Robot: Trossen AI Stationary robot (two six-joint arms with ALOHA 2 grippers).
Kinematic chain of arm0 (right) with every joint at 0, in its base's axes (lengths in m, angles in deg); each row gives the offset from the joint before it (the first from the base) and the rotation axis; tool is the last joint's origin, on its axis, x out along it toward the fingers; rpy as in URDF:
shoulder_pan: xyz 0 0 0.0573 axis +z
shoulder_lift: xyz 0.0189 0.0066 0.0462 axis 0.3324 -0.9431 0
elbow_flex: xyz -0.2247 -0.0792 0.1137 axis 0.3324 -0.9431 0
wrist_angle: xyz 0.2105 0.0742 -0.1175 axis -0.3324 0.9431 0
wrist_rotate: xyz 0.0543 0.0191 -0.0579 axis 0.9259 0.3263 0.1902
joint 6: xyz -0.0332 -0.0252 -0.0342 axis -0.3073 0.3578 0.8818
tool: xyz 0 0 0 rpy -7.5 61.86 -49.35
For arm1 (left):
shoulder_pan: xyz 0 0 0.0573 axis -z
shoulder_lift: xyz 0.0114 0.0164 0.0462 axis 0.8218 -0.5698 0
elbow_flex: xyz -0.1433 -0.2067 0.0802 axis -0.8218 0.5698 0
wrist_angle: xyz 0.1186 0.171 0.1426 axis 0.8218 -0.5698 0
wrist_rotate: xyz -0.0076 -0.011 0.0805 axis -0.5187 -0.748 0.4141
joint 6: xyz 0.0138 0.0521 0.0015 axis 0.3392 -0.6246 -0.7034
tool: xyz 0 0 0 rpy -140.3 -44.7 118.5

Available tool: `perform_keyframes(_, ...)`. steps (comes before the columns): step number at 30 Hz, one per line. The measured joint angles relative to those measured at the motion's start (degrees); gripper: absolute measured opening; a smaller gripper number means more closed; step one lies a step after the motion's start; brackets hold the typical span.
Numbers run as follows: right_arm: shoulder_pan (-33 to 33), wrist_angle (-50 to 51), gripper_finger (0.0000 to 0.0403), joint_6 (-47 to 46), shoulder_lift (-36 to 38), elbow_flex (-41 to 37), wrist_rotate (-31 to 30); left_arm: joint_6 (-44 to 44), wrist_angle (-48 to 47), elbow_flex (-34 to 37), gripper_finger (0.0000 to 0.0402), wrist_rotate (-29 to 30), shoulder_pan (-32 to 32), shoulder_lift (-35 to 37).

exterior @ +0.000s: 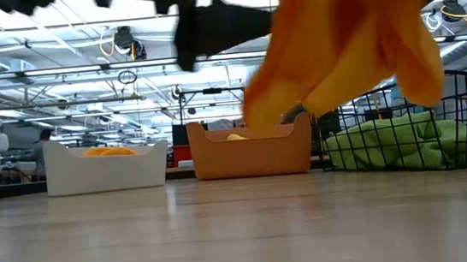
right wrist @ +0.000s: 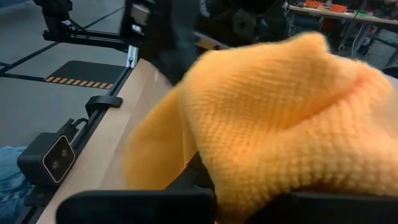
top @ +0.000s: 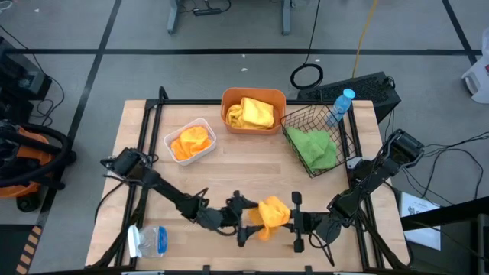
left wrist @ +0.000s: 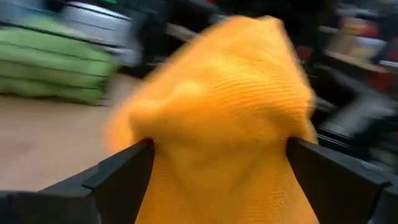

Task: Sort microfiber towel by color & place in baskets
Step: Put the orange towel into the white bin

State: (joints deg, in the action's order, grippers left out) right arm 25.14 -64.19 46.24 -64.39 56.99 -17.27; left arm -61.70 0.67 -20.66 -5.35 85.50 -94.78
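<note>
Straddling the orange towel (top: pixel 273 213), left gripper (top: pixel 246 221) fingers (left wrist: pixel 118 177) spread wide. Right gripper (top: pixel 294 221) clamped shut on towel, lifted off table (top: pixel 252 160). Beyond towel: white tray (top: pixel 190 140), orange tub (top: pixel 253 111), wire basket (top: pixel 317 137).

No text, label, brand, number or sign can be read anywhere.
</note>
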Motion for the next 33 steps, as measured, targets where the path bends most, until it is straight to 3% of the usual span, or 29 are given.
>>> perform_keyframes(3, -0.28, -0.29, 0.0, 0.95, 0.0, 0.0, 0.06, -0.78, 3.86, -0.7, 0.0371, -13.43, -2.3, -1.75)
perform_keyframes(5, -0.46, -0.47, 0.0, 1.2, 0.0, 0.0, 0.02, -0.92, 4.07, -1.51, 0.0371, -17.92, -3.21, -2.7)
perform_keyframes(14, -0.76, -1.94, 0.0001, 2.68, 0.0, 0.01, -0.01, -2.28, 4.1, -3.52, 0.0356, -20.11, -3.83, -4.59)
perform_keyframes(19, -0.74, -2.16, 0.0014, 2.66, 0.0, 0.02, 0.0, -5.36, 4.27, -3.58, 0.0255, -20.15, -3.98, -4.59)
perform_keyframes(26, -0.52, -2.2, 0.0037, 1.65, 0.0, 0.07, 0.33, -7.17, 0.28, -3.52, 0.0028, -21.83, -4.22, -3.85)
perform_keyframes(33, 0.77, 4.52, 0.0099, -5.93, 0.92, 0.03, -0.36, -8.24, -13.7, -3.48, 0.0032, -21.82, -5.23, 1.66)
